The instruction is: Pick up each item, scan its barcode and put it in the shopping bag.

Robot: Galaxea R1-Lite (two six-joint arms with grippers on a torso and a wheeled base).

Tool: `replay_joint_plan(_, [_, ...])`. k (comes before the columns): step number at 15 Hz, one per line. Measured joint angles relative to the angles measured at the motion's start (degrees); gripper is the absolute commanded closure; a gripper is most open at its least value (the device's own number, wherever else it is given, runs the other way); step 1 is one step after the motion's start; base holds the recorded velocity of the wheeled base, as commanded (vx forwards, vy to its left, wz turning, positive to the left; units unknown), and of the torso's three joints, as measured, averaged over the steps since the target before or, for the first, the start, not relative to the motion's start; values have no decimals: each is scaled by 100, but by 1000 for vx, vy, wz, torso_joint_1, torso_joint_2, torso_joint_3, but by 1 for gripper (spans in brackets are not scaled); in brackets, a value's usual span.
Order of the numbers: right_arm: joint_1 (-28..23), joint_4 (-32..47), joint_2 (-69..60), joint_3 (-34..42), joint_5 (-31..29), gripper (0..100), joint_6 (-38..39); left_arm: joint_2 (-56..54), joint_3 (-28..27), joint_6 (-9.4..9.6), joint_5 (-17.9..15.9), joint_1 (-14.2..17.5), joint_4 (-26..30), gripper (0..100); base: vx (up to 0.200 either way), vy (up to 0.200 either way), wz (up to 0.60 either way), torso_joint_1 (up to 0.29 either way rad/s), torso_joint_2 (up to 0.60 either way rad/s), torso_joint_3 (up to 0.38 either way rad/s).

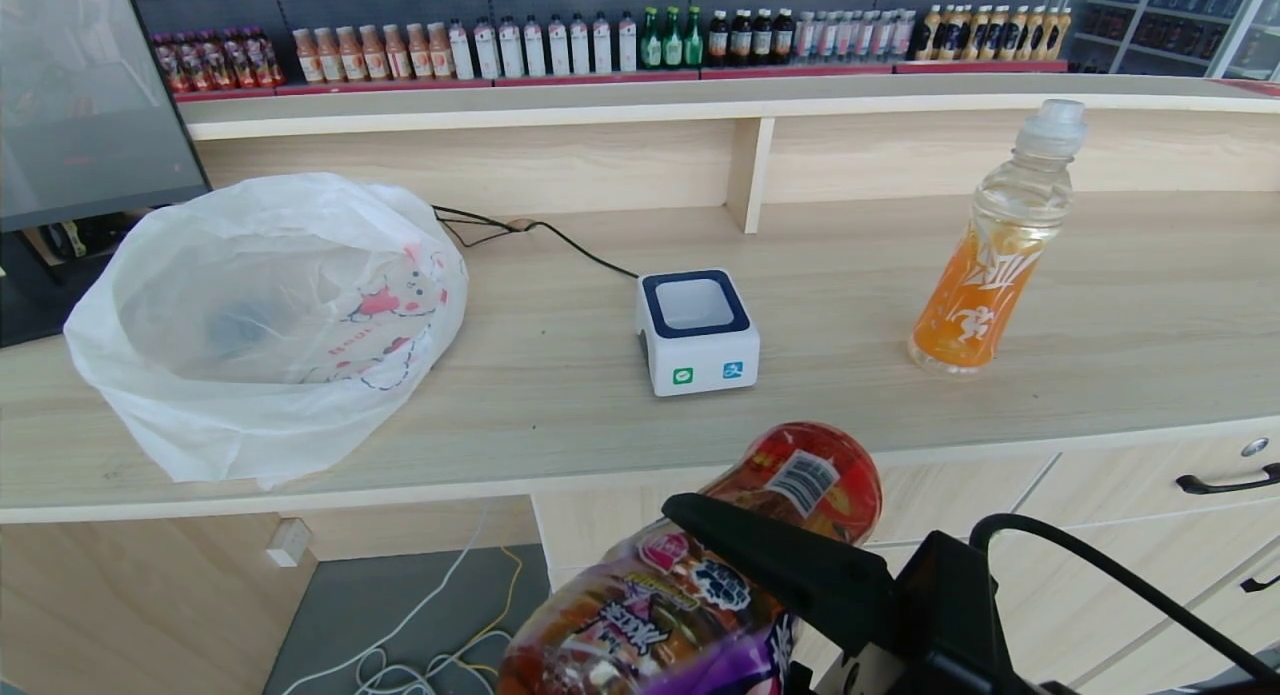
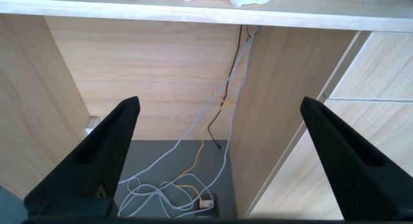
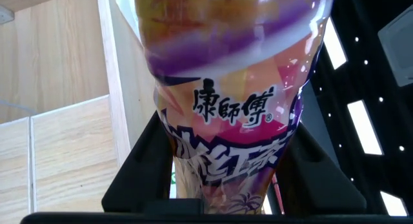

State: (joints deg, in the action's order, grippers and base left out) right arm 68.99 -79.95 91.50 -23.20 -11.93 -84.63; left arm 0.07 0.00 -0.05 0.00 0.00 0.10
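Bottle (image 1: pixel 650 595), red-purple label: lower centre of head frame, clamped in my right gripper (image 3: pixel 229 179). Scanner (image 1: pixel 697 330): frame centre. Shopping bag (image 1: pixel 270 325): frame left, mouth open. My left gripper (image 2: pixel 219 104): spread wide, holding nothing.

Counter (image 1: pixel 560 385): light wood top, spread across the head view from nine to three o'clock.
Upright divider (image 1: pixel 748 160): set under the counter's raised back ledge at twelve o'clock.
Screen (image 1: pixel 80 95): dark, stood at ten o'clock.
Shelf bottles (image 1: pixel 600 43): lined in a row behind the counter, from eleven to one o'clock.
Black cable (image 1: pixel 520 227): laid on the counter at eleven o'clock.
Drawer handle (image 1: pixel 1228 483): black, fixed to the cabinet front at four o'clock, with a round lock (image 1: pixel 1254 446) just above.
Floor wires (image 1: pixel 420 635): white and yellow, coiled on grey floor at seven o'clock.
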Motion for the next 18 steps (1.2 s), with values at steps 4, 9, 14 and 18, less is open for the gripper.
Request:
replay_joint_plan(4, [0, -2, 11, 2, 0, 100, 126, 0, 0, -2, 0, 0, 0, 0, 0, 0, 0, 0, 0, 0])
replay_joint_plan(9, [15, -375, 67, 165, 219, 100, 1204, 0, 0, -2, 0, 0, -2, 0, 0, 0, 0, 0, 0, 0])
replay_joint_plan(14, [-13, -573, 6, 104, 280, 100, 2679, 0, 0, -2, 0, 0, 0, 0, 0, 0, 0, 0, 0, 0])
replay_joint_plan(18, [-767, -622, -104, 104, 1768, 100, 3892, 0, 0, -2, 0, 0, -2, 0, 0, 0, 0, 0, 0, 0])
